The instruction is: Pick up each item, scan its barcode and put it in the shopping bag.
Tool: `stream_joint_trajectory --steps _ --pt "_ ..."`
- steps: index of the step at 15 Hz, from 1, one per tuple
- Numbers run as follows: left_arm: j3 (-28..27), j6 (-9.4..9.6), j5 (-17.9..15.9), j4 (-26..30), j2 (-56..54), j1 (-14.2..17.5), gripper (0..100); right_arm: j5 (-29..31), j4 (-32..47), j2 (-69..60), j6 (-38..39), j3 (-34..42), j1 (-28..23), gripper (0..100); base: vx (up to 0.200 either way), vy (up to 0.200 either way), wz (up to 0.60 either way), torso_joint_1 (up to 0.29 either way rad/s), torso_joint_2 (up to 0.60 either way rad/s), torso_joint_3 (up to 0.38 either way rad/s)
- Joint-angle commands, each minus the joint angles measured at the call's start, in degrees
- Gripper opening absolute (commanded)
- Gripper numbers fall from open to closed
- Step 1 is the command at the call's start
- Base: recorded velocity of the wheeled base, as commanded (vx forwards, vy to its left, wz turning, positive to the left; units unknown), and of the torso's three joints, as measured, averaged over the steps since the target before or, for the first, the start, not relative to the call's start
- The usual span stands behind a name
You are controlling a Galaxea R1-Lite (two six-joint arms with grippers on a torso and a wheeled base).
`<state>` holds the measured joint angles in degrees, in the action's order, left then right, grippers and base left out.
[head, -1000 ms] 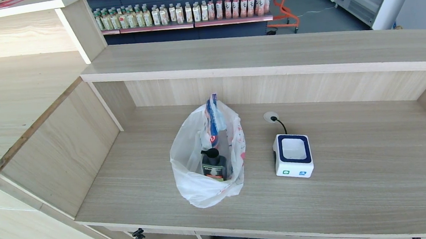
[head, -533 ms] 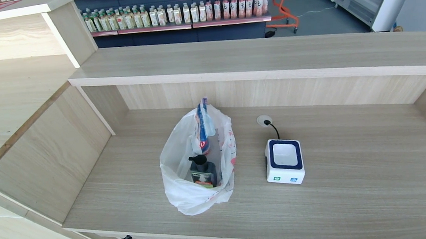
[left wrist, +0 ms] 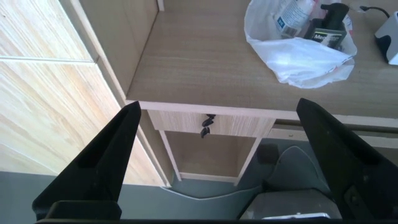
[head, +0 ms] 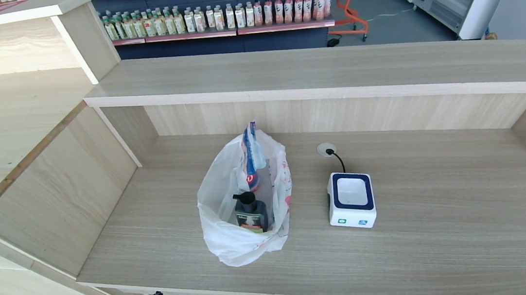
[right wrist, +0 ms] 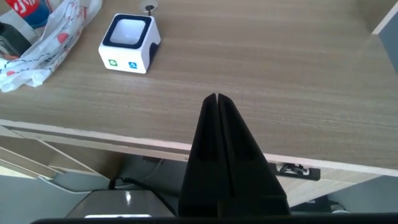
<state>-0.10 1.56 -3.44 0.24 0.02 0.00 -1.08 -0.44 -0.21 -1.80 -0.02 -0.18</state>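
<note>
standing in shopping bag (head: 219, 215), pump bottle (head: 251, 215), scanner (head: 352, 206) beside, left claw (left wrist: 217, 109) released, right claw (right wrist: 216, 98) clenched

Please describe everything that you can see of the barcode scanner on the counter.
The scanner is a small white box, plastic by its look, with a dark blue frame around a pale window on top. Its front carries a green mark and a blue one. It stands flat on the wooden counter, right of the shopping bag, apart from it. A black cable runs from its back into a round hole behind it.
</note>
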Motion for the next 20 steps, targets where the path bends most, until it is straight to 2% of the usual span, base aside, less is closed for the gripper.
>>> stream_joint_trajectory --steps 1,4,10,20 --pt "0.0 0.02 0.0 0.0 0.1 -0.1 100 -0.1 0.0 0.2 0.0 0.0 -0.1 0 0.000 0.000 0.00 0.000 0.00 0.000" --pt "0.0 0.02 0.0 0.0 0.1 -0.1 100 -0.1 0.0 0.2 0.0 0.0 -0.1 0 0.000 0.000 0.00 0.000 0.00 0.000" --pt "0.0 0.20 0.0 0.0 0.1 -0.1 100 -0.1 0.0 0.2 0.0 0.0 -0.1 0 0.200 -0.200 0.00 0.002 0.00 0.002" --pt "0.0 0.02 0.0 0.0 0.1 -0.1 100 -0.1 0.0 0.2 0.0 0.0 -0.1 0 0.000 0.000 0.00 0.000 0.00 0.000"
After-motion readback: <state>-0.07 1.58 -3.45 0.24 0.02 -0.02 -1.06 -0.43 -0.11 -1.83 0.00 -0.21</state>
